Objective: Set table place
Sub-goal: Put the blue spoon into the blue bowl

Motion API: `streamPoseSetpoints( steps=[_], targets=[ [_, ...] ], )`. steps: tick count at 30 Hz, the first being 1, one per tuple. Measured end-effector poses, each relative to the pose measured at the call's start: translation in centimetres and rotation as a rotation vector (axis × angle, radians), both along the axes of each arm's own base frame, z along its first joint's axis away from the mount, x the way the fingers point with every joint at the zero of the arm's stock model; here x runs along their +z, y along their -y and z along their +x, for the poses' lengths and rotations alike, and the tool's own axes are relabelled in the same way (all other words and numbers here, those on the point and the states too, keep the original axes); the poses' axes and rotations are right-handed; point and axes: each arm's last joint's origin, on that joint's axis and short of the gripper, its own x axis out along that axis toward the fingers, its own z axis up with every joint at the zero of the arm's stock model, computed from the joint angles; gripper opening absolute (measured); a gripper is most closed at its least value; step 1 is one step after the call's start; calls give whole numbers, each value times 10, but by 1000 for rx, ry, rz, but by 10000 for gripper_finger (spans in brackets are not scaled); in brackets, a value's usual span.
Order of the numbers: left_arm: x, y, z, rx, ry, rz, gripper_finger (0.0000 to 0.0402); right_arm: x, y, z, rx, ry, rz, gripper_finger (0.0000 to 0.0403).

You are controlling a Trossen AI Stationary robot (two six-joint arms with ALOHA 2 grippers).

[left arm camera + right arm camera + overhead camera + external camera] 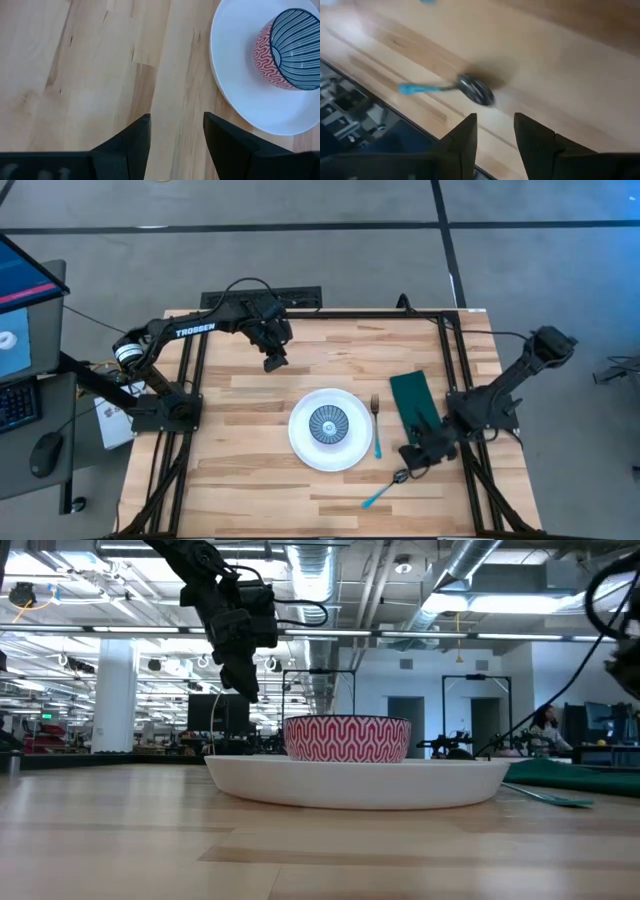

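A computer mouse (44,452) lies on a dark desk at the left edge of the high view, with part of a keyboard (15,404) just beyond it and a lit monitor (22,298) further beyond the keyboard. A grey floor (330,265) crossed by dark seams (446,235) spreads past the monitor. In the low view, a large hall with ceiling ducts (330,575) and a white pillar (114,695) shows, and a person (546,730) sits far to the right of the pillar.
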Motion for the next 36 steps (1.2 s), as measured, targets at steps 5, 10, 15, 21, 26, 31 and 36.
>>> streamPoseSetpoints(
  steps=[5, 10, 15, 21, 26, 31, 36],
  targets=[
    [0, 0, 0, 11, 2, -5, 171, 1, -8, -5, -18, 56, -27, 154],
    [0, 0, 0, 13, -1, -8, 171, -1, -8, -5, -29, 58, -57, 154],
    [0, 1, 0, 13, -5, -12, 171, -12, -10, -3, -21, 16, -101, 154],
    [0, 1, 0, 14, -7, -13, 171, -19, -14, 3, 16, 43, -113, 154],
    [0, 1, 0, 14, -8, -14, 171, -21, -17, 6, 33, 63, -112, 154],
    [0, 1, 0, 14, -8, -14, 171, -21, -17, 6, 34, 62, -112, 154],
    [0, 1, 0, 14, -9, -14, 171, -21, -17, 6, 44, 67, -116, 154]
  ],
)
